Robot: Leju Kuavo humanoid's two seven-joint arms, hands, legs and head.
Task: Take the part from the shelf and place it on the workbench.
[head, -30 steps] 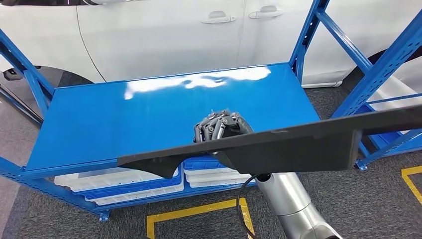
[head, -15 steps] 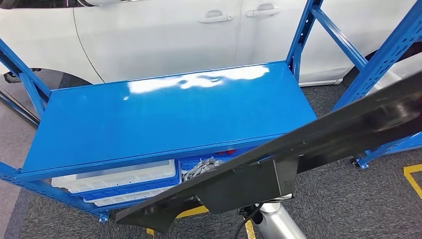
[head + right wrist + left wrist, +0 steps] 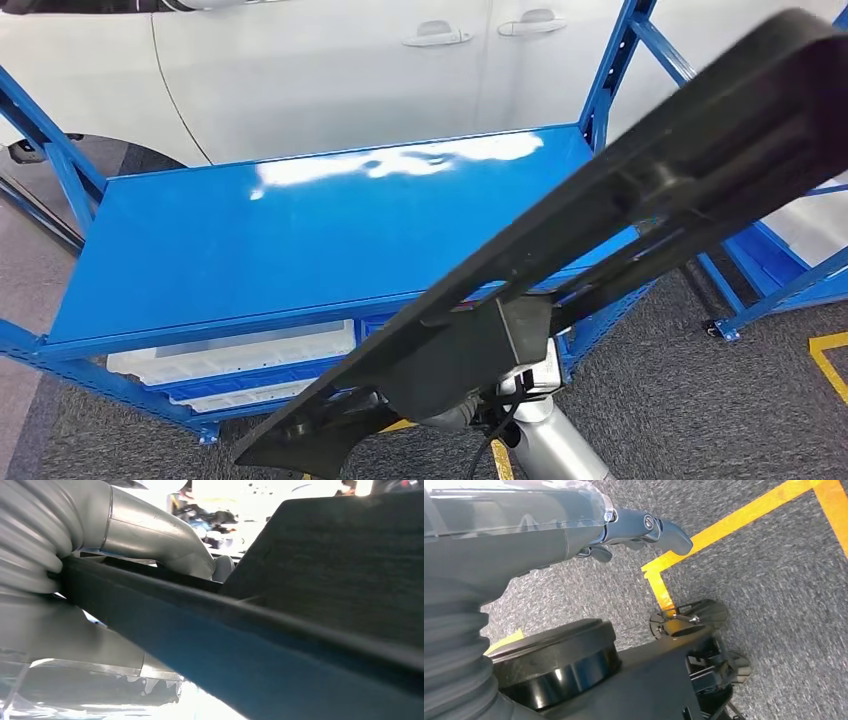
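Note:
The part [image 3: 620, 210] is a long black moulded panel. It hangs tilted in front of the blue shelf [image 3: 300, 230], its right end high and its left end low near the floor. My right hand [image 3: 150, 535] grips it, the grey thumb lying over its dark edge [image 3: 300, 630]. In the head view the panel hides that hand, and my silver right arm [image 3: 550, 445] rises beneath it. My left hand [image 3: 644, 527] hangs over the carpet with its fingers apart, holding nothing.
The shelf top is bare and glossy. White bins [image 3: 230, 360] sit on the level below. Blue uprights [image 3: 740, 150] stand at the right, close to the panel's raised end. A white car [image 3: 350, 70] is behind. Yellow tape [image 3: 724, 530] marks the grey carpet.
The panel has swung from nearly level to steeply tilted, right end up. My right hand has dropped below the shelf edge and behind the panel.

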